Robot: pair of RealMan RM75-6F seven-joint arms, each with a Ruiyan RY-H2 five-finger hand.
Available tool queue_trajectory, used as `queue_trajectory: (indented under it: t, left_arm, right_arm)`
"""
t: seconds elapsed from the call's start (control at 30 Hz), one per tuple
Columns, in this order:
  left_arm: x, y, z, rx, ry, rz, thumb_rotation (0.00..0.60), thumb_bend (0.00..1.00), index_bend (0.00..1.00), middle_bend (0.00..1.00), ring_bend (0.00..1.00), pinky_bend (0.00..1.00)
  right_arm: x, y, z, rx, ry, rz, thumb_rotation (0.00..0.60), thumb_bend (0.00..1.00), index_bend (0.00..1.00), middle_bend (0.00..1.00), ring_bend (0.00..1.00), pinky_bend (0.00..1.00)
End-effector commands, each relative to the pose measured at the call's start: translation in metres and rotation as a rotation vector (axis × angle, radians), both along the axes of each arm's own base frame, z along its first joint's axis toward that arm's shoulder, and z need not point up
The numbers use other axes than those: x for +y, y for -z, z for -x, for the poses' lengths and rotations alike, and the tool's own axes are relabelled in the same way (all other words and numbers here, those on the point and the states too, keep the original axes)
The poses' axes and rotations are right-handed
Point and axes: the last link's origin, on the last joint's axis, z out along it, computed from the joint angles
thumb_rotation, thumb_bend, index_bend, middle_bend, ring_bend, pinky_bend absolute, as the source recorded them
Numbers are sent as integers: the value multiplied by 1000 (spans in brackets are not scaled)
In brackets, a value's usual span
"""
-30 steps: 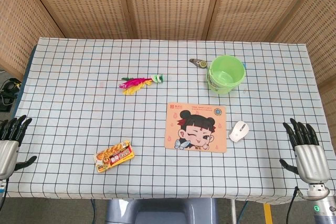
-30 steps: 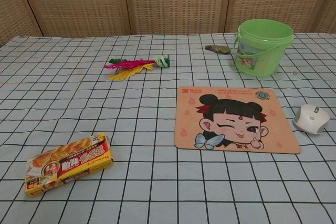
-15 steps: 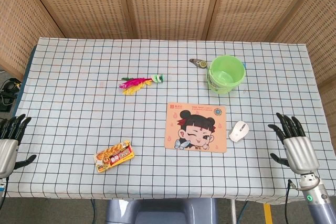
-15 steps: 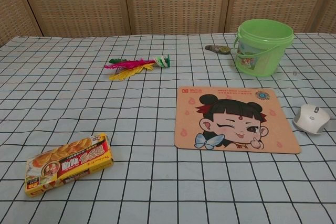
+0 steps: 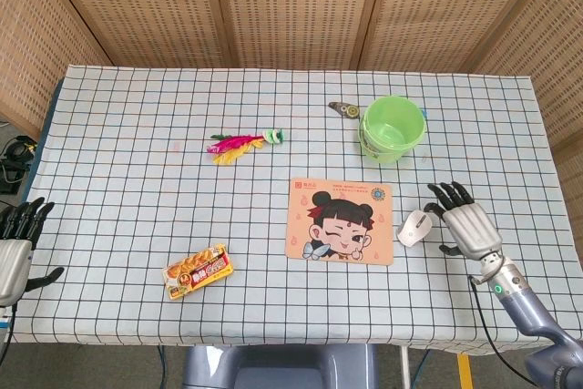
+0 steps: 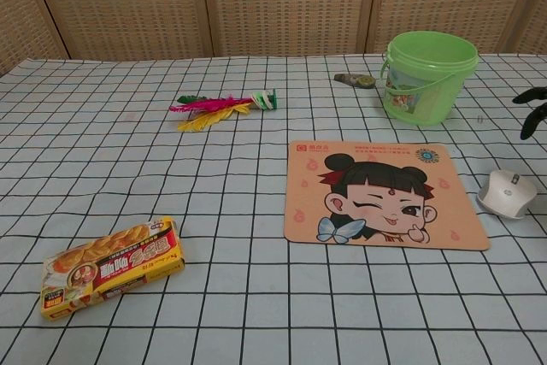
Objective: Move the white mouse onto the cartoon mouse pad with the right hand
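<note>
Head view: my right hand (image 5: 465,222), empty with fingers spread, hovers just right of the white mouse (image 5: 414,227), which lies just off the cartoon mouse pad (image 5: 340,220), its long axis angled away from it

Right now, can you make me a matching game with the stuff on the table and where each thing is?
Things:
1. white mouse
2. green bucket
3. snack packet
4. feather shuttlecock

Places:
A. near the front edge, on the robot's left side
B. just beside the cartoon mouse pad, with the right hand close by
C. behind the pad, toward the far side
D. far half of the table, left of the bucket

Pairs: 1-B, 2-C, 3-A, 4-D
</note>
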Motion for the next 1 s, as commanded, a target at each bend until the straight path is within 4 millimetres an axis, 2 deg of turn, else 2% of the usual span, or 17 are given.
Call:
queue_trajectory:
  t: [0.03,0.17,0.3,0.4,0.57,0.83,1.0]
  left_arm:
    - [1,2,1,2,-5,5,600,0,0,0,0,0]
    - [3,3,3,3,-12,7,600,0,0,0,0,0]
    - [4,5,4,6,-21,13,600,0,0,0,0,0]
    - [5,7,5,8,-28,20,600,0,0,0,0,0]
    - [6,7,6,8,-36,18,600,0,0,0,0,0]
    - [8,8,8,6,-47,19,600,0,0,0,0,0]
    - [9,8,9,7,-56,18,600,0,0,0,0,0]
  right_arm:
    - [-6,10,0,-11,5,-25,600,213,348,135,0,72]
    - [-10,16,4,1,5,-43,600,213,344,135,0,72]
    - [-12,19,7,2,5,-48,600,204,242,105,0,69]
    - [-14,24,9,13,5,-55,600,203,233,100,0,69]
    - [-17,34,10,7,9,-72,600,203,259,100,1,68]
    - [-21,44,9,11,2,-83,600,206,386,115,1,70]
    - [-23,49,7,12,2,-87,600,206,397,117,1,70]
